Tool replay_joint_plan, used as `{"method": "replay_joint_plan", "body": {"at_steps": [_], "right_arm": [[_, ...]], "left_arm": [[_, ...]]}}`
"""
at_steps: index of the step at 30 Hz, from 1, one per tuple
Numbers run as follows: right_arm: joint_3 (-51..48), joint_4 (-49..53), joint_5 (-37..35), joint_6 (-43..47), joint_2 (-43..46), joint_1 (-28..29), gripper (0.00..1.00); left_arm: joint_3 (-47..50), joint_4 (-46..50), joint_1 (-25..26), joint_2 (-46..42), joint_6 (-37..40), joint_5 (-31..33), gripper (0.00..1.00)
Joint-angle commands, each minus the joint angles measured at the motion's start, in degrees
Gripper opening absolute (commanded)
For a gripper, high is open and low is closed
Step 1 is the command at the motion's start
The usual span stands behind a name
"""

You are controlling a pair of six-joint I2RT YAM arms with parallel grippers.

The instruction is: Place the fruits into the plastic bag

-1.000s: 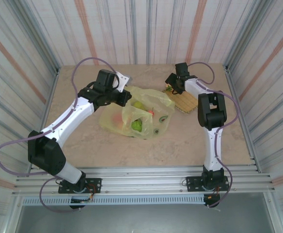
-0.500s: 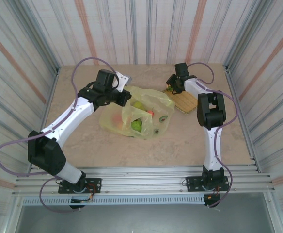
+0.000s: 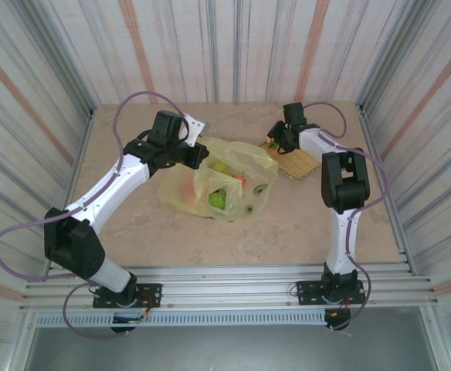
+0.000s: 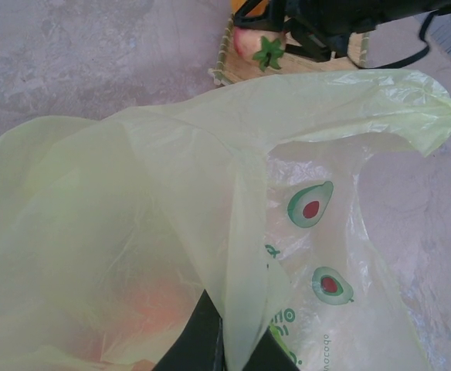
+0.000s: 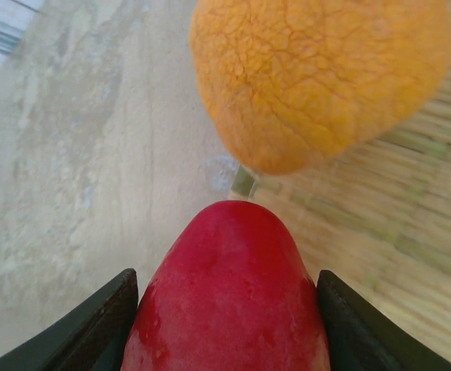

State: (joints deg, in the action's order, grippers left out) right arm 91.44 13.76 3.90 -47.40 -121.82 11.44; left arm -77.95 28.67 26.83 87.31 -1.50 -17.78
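The bag (image 3: 249, 158) lies on the table (image 3: 287, 224) with 2 green fruits (image 3: 218, 200) and a pinkish fruit (image 3: 185, 189) showing through it. The left gripper (image 4: 229, 349) is pinched tight on its rim. Past it, at the mat's (image 3: 301, 162) edge, the right gripper (image 5: 225, 325) has its jaws closed on a red fruit (image 5: 227, 270), with 1 orange fruit (image 5: 318, 77) just beyond on the mat.
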Motion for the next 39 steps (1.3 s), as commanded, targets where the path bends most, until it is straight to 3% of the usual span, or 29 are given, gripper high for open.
{"method": "replay_joint_plan", "body": {"at_steps": [1,10,15,19,26,39], "right_arm": [[-3.96,-2.09,0.69,1.88,9.11,-1.24,0.55],[-15.02,-3.93,1.75,12.87,32.41,-1.86,0.55],[-19.79,-3.57,6.45,18.11,42.45,3.52,0.54],[-24.0,-3.79,9.15,24.68,48.0,11.56,0.54],[-31.93,-4.44,8.49,33.31,50.84,21.07,0.54],[-43.91,-11.87,2.98,38.02,49.38,25.65,0.53]], "left_arm": [[0.61,0.12,-0.42,-1.44,-0.47,-0.75,0.0],[0.76,-0.99,-0.97,-1.35,-5.34,-4.17,0.0],[1.22,-2.88,-2.17,-1.1,-9.91,-8.16,0.0],[1.64,-4.12,-4.03,-0.85,-13.54,-10.84,0.0],[1.21,-3.09,-4.42,0.17,-13.7,-11.76,0.0],[1.31,-2.94,-4.86,-0.02,-13.71,-11.4,0.0]]}}
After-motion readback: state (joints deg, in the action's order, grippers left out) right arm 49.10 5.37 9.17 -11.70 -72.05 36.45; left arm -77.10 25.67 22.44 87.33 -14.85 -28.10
